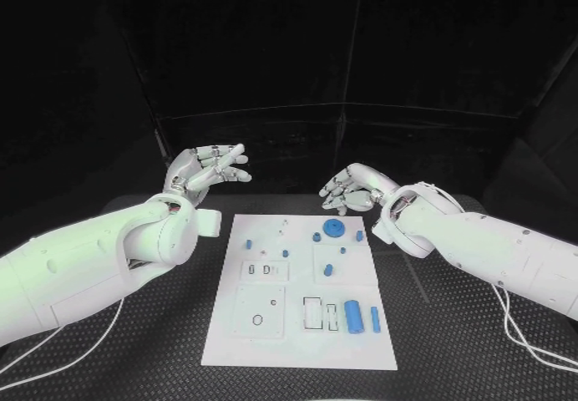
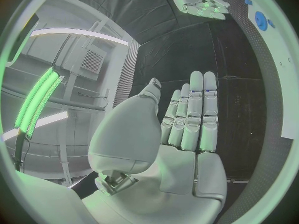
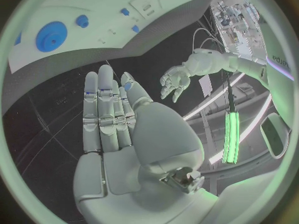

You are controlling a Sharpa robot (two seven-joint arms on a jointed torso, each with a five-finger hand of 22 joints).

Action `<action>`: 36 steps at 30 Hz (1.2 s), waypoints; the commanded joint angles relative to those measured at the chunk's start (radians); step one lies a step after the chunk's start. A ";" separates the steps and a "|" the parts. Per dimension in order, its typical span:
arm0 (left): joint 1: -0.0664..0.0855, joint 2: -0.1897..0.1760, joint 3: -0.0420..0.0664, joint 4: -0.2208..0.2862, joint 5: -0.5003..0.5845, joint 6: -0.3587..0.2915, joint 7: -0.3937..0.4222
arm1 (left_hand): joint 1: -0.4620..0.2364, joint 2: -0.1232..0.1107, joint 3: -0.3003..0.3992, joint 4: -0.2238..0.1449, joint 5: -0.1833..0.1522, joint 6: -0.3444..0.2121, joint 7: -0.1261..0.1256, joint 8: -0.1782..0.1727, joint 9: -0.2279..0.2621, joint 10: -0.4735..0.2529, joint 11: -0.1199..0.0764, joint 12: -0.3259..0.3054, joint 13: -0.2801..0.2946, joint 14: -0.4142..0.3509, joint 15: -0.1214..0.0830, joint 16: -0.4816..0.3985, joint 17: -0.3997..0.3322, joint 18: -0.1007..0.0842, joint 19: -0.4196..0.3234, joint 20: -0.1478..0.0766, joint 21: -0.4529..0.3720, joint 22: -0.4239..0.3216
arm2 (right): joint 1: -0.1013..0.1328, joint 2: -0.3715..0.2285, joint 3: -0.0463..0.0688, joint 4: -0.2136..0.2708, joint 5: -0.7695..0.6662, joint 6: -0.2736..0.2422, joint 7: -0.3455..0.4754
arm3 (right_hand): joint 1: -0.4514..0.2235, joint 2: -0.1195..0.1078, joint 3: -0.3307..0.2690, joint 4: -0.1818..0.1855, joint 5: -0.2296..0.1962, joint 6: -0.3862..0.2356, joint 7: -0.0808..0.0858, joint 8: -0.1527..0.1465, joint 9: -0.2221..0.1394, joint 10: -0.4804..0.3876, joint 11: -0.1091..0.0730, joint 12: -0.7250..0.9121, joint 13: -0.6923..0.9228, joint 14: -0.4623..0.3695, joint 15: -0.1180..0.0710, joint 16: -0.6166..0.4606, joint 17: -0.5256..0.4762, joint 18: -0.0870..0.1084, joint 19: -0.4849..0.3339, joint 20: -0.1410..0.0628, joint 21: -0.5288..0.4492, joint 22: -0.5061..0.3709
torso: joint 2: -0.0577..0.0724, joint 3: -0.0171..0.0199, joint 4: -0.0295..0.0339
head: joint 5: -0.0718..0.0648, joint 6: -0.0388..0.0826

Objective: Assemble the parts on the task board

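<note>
The white task board (image 1: pixel 301 342) lies in the middle of the table with several blue parts on it. A round blue gear (image 1: pixel 334 227) sits near its far edge, and a blue cylinder (image 1: pixel 354 316) lies beside a thinner blue pin (image 1: pixel 375 319) near the front right. My left hand (image 1: pixel 207 171) is raised beyond the board's far left corner, fingers apart and empty. My right hand (image 1: pixel 349 190) hovers just past the far edge, above the gear, holding nothing. Its fingers (image 3: pixel 106 114) stretch out flat in the right wrist view, with the gear (image 3: pixel 51 36) beyond them.
Small blue pieces (image 1: pixel 250 245) are scattered over the board's far half, and recessed slots (image 1: pixel 321 313) mark its near half. Black ribbed matting (image 1: pixel 458 334) surrounds the board. White cables (image 1: pixel 518 334) trail along the right side. The left wrist view catches the board's edge (image 2: pixel 288 94).
</note>
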 commanded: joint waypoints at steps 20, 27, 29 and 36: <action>-0.011 -0.061 0.001 0.139 -0.058 0.064 -0.021 | 0.002 0.006 -0.033 -0.009 -0.002 0.014 0.003 -0.039 -0.015 0.014 0.002 -0.057 -0.009 0.024 -0.003 -0.013 0.057 0.010 0.024 -0.009 0.011 0.003 | 0.006 0.017 0.001 0.047 -0.476 0.190 -0.241 | -0.066 -0.023 -0.018 0.002 -0.007 -0.008 -0.013 -0.064 -0.001 -0.044 -0.003 -0.057 0.001 0.042 -0.010 0.431 0.328 0.004 0.034 -0.017 0.222 0.127 | 0.091 -0.0146 0.0164 | -0.020 0.024; -0.012 -0.062 0.001 0.142 -0.050 0.053 -0.015 | -0.002 0.006 -0.040 -0.007 -0.002 0.014 0.006 -0.044 -0.015 0.014 0.003 -0.063 -0.009 0.027 -0.003 -0.014 0.065 0.010 0.025 -0.009 0.012 0.003 | 0.006 0.027 0.001 0.042 -0.489 0.209 -0.241 | -0.067 -0.018 -0.014 0.002 -0.007 -0.010 -0.014 -0.063 -0.001 -0.044 -0.004 -0.057 0.001 0.042 -0.010 0.574 0.477 0.004 0.033 -0.016 0.260 0.149 | 0.102 -0.0169 0.0189 | -0.020 0.025; -0.012 -0.062 0.001 0.141 -0.049 0.052 -0.014 | -0.002 0.006 -0.040 -0.008 -0.002 0.014 0.007 -0.045 -0.015 0.014 0.004 -0.064 -0.009 0.027 -0.003 -0.013 0.066 0.011 0.026 -0.009 0.013 0.003 | 0.006 0.030 0.001 0.040 -0.491 0.214 -0.240 | -0.068 -0.018 -0.013 0.002 -0.007 -0.008 -0.014 -0.062 0.000 -0.043 -0.004 -0.057 0.001 0.041 -0.010 0.603 0.507 0.004 0.033 -0.016 0.269 0.154 | 0.104 -0.0172 0.0194 | -0.022 0.025; -0.012 -0.061 0.001 0.139 -0.048 0.056 -0.015 | -0.002 0.006 -0.041 -0.008 -0.002 0.014 0.007 -0.045 -0.015 0.015 0.004 -0.064 -0.009 0.028 -0.003 -0.013 0.068 0.011 0.026 -0.009 0.013 0.003 | 0.006 0.046 0.001 0.023 -0.494 0.224 -0.236 | -0.065 -0.009 -0.005 0.001 -0.007 -0.005 -0.015 -0.062 0.000 -0.039 -0.005 -0.056 0.001 0.044 -0.010 0.693 0.604 0.005 0.029 -0.016 0.295 0.170 | 0.105 -0.0159 0.0180 | -0.021 0.017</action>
